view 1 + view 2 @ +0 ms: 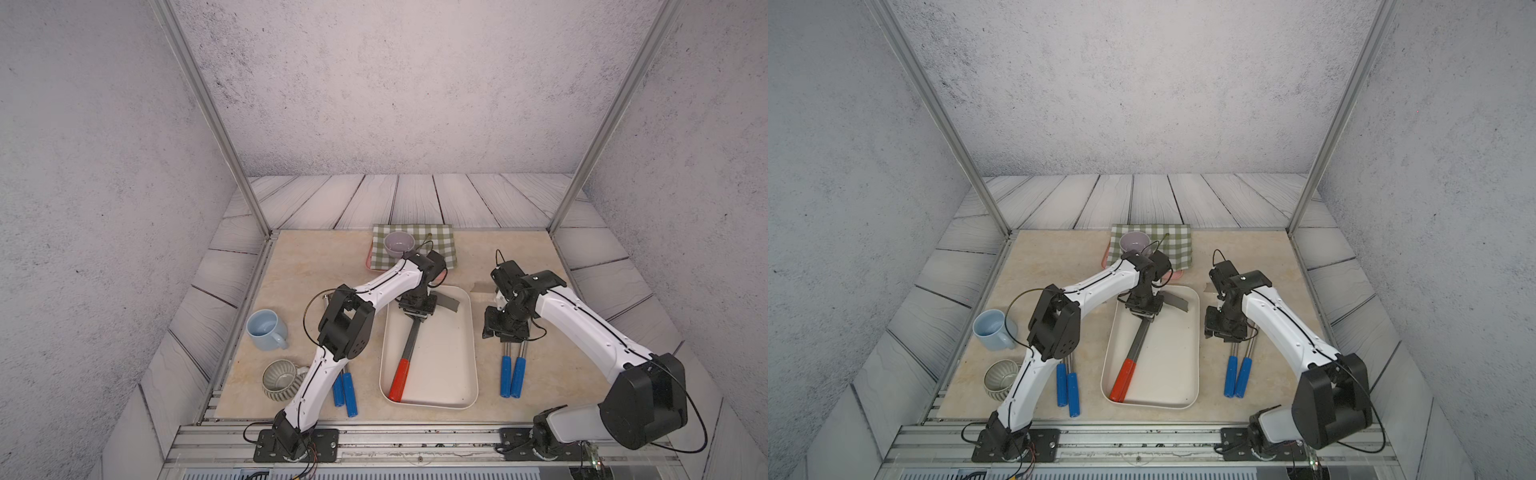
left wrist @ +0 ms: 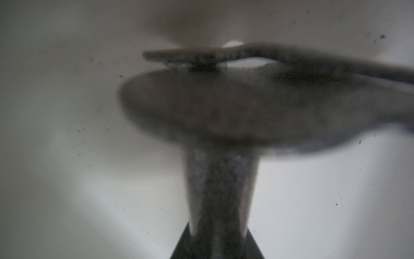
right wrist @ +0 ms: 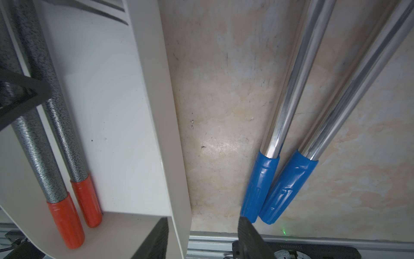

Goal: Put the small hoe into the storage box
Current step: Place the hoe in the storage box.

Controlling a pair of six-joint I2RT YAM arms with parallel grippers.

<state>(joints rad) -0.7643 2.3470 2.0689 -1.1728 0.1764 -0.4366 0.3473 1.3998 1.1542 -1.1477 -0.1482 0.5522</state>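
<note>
Small hoe (image 1: pixel 410 345) lay inside storage box (image 1: pixel 446 368), long axis lengthwise, slightly diagonal: red grip toward robot, blade at far end. Left gripper (image 1: pixel 416 316) clamped on its shaft near the blade. Right gripper (image 3: pixel 203 220) jaws apart, empty.

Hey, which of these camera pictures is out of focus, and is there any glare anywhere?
Left wrist view: badly blurred, the speckled grey metal hoe sits too close to the lens. Right wrist view: sharp, with bright glare streaks along the shiny chrome tool shafts. Both top views: evenly lit, in focus.
</note>
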